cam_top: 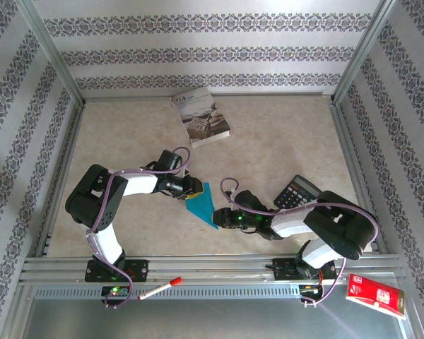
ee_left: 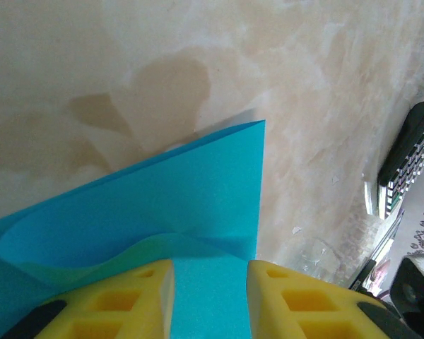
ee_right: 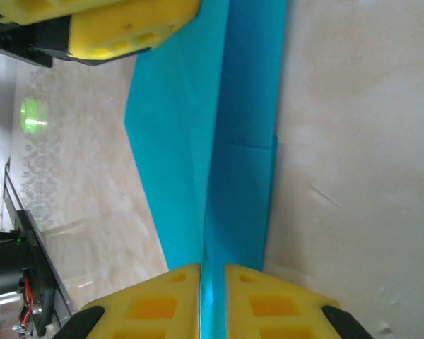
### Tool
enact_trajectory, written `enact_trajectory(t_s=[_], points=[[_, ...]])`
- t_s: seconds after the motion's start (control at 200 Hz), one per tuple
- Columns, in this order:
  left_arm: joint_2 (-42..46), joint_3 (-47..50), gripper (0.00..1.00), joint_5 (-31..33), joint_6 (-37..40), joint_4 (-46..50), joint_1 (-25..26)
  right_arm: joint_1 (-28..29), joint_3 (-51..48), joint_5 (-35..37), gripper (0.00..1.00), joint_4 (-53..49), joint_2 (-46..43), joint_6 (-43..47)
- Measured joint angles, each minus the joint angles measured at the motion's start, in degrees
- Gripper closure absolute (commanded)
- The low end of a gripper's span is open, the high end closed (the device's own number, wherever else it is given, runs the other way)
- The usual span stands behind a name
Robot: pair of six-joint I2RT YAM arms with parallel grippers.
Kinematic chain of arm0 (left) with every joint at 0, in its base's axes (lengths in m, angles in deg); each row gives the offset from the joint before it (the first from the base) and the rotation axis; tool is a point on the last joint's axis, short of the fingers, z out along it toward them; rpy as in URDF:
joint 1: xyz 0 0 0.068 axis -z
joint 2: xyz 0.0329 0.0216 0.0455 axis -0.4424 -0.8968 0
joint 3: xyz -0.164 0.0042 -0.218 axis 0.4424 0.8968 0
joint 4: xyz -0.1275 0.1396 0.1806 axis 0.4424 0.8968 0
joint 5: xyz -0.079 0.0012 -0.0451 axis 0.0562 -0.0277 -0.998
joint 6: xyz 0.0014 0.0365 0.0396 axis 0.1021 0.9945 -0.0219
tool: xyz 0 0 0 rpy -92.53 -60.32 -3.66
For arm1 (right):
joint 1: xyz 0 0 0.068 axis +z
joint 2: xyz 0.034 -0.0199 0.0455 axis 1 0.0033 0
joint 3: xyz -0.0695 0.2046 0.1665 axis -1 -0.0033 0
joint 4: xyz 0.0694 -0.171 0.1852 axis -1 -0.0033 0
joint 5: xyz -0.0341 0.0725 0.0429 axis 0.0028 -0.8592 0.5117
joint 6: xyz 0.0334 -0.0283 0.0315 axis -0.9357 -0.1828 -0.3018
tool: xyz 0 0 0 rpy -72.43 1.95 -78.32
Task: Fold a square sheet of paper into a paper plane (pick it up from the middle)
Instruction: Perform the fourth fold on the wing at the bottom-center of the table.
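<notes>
Top view first. Both grippers crowd the sheet of paper, so its edges near them are covered and the fold lines are too small to read. It looks like a teal pointed wedge, low in the middle of the table, well clear of the book at the back and the calculator off to the right. The left gripper sits at its upper left and the right gripper at its lower right. You can't judge either set of fingers from up here.

Left wrist cam: the sheet runs off the left and bottom edges, so only part of it is visible. It's folded over, one sharp corner pointing up and a loose layer curling into a soft loop near the fingers. The left gripper has its fingers partly apart, with the paper's flat face showing across the gap. No pinch is visible. The calculator is cut off at the right edge.

Right wrist cam: the sheet is seen side-on, a long crease running straight up, with a second layer stepping out on the right. The right gripper has its fingers squeezed nearly together, clamping that creased edge. A yellow finger of the left gripper touches the far end, half out of shot.
</notes>
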Motion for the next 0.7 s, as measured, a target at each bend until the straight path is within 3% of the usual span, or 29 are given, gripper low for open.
enact_trajectory(t_s=[0.699], points=[[0.0,0.0,0.67,0.04,0.39,0.0,-0.02,0.0,0.09,-0.33,0.94,3.3,1.77,-3.02]])
